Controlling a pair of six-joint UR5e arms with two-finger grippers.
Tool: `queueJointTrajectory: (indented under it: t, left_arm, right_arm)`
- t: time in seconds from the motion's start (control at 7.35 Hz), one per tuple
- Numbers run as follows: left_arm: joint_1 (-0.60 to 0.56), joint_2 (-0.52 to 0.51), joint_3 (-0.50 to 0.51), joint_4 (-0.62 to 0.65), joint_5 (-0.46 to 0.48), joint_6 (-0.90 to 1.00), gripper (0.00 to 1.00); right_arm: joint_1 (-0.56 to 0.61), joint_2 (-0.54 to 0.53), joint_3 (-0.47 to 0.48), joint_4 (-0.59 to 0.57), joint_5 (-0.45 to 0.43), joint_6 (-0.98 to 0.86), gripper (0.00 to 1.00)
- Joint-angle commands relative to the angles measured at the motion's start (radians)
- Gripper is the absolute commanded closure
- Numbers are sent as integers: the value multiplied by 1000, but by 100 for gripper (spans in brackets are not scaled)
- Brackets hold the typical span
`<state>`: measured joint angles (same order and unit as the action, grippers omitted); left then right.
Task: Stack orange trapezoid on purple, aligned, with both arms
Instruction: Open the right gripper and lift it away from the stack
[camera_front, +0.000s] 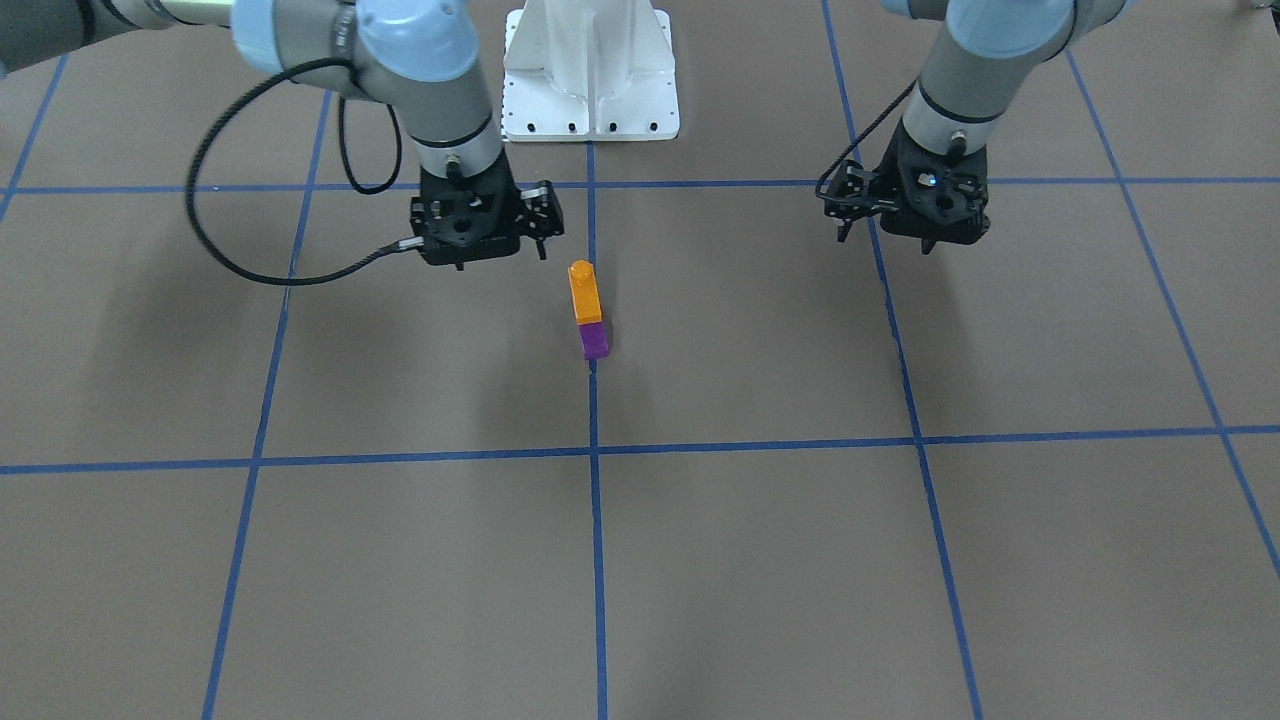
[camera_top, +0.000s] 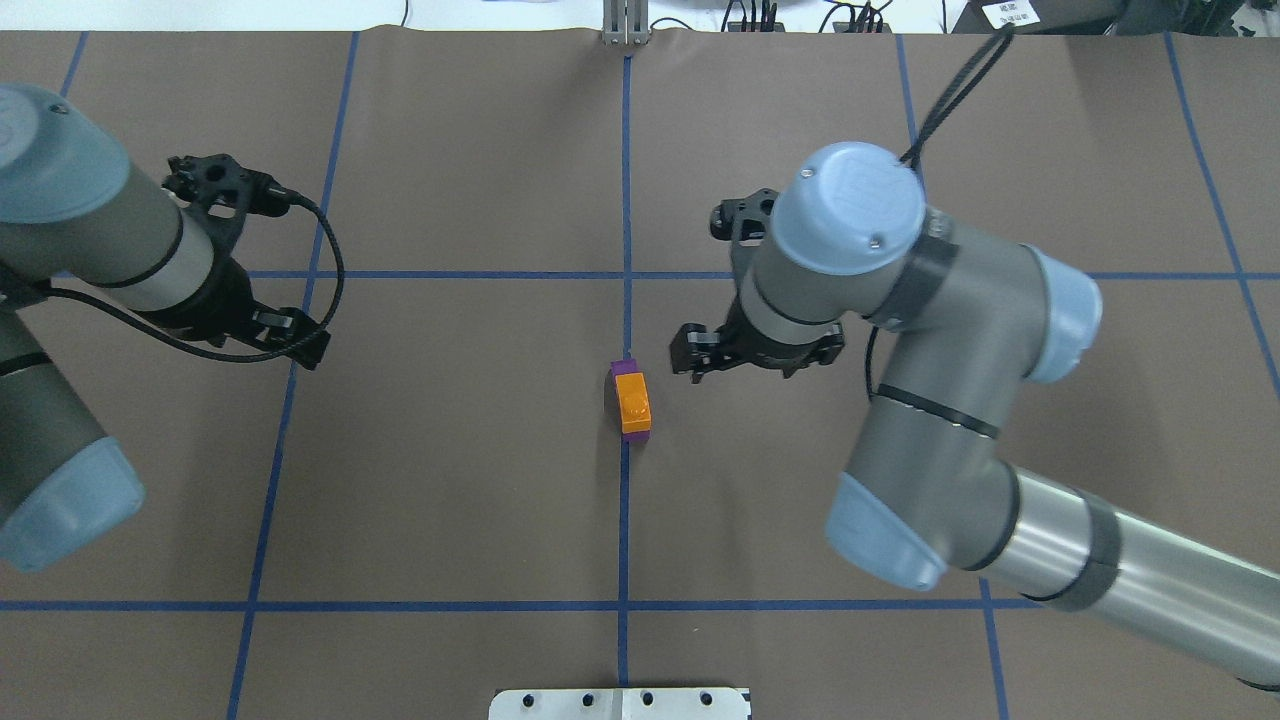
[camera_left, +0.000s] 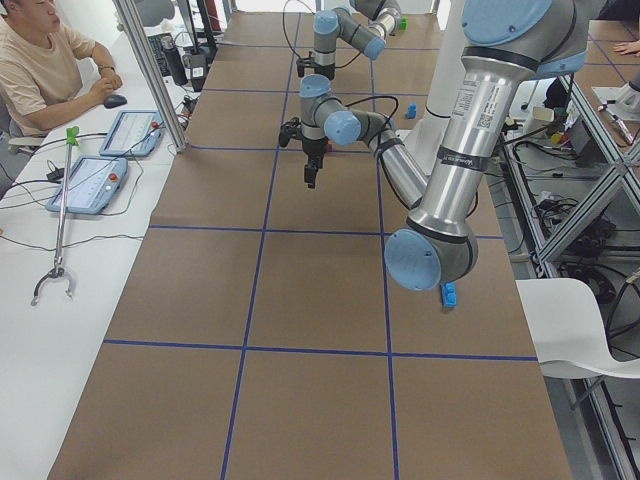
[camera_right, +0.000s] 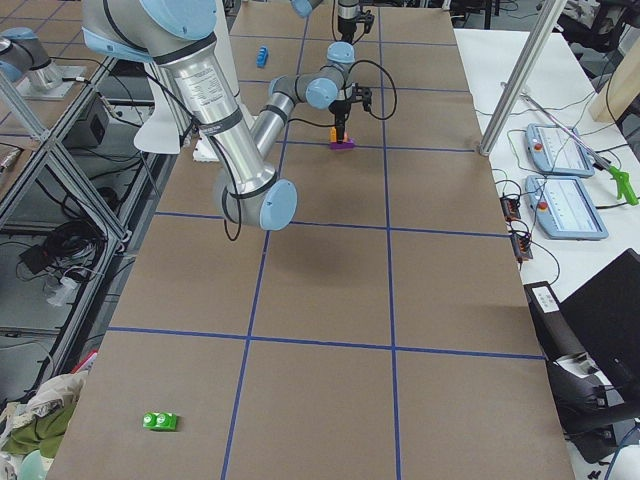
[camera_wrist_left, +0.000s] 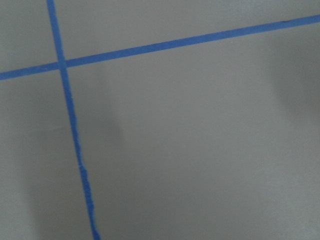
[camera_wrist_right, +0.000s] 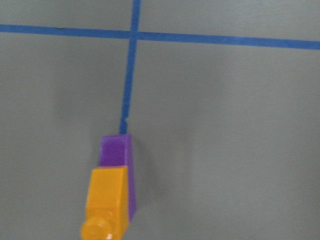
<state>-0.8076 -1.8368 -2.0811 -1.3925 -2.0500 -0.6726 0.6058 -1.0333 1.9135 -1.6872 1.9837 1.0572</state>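
The orange trapezoid (camera_front: 584, 293) sits on top of the purple block (camera_front: 594, 340), stud up, on the blue centre line of the table. The stack also shows in the overhead view (camera_top: 633, 400) and the right wrist view, orange (camera_wrist_right: 106, 200) over purple (camera_wrist_right: 114, 150). My right gripper (camera_front: 470, 215) hangs above the table a short way beside the stack and does not touch it. My left gripper (camera_front: 930, 205) hangs far off on the other side over bare mat. The fingers of both are open under the wrists. The left wrist view shows only mat and tape lines.
The white robot base (camera_front: 590, 70) stands at the table's near-robot edge. A small blue block (camera_left: 449, 294) lies near the table's edge by the left arm. A green block (camera_right: 160, 421) lies far off at the right end. An operator (camera_left: 40, 60) sits beside the table.
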Motion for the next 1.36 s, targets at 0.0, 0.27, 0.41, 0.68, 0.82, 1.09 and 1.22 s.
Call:
queueJointTrajectory:
  t: [0.0,0.27,0.41,0.68,0.82,1.09,1.22]
  left_arm:
    - [-169,144,-16,0,-60,289,0]
    - [-444,232,65,-2,-221,549,0]
    - [-553,244,152,-14,-292,618,0]
    - [-690,274,299,-31,-295,761,0]
    - [-756,255,385,-46,-295,933,0]
    - [-768,252,345,-36,-286,954,0]
    - [-771,267,340,-37,-289,920,0]
  right_arm:
    - [163,-253,146,0,117,-196,0]
    - [422,-435,141,-2,243,-535,0]
    - [545,-532,130,-2,254,-700,0]
    - [791,-629,0,-3,273,-1051,0]
    - [887,-629,-118,-3,312,-1165,0]
    - [1038,-631,-234,-3,331,-1329,0]
    - [1045,-631,-232,-2,328,-1327,0]
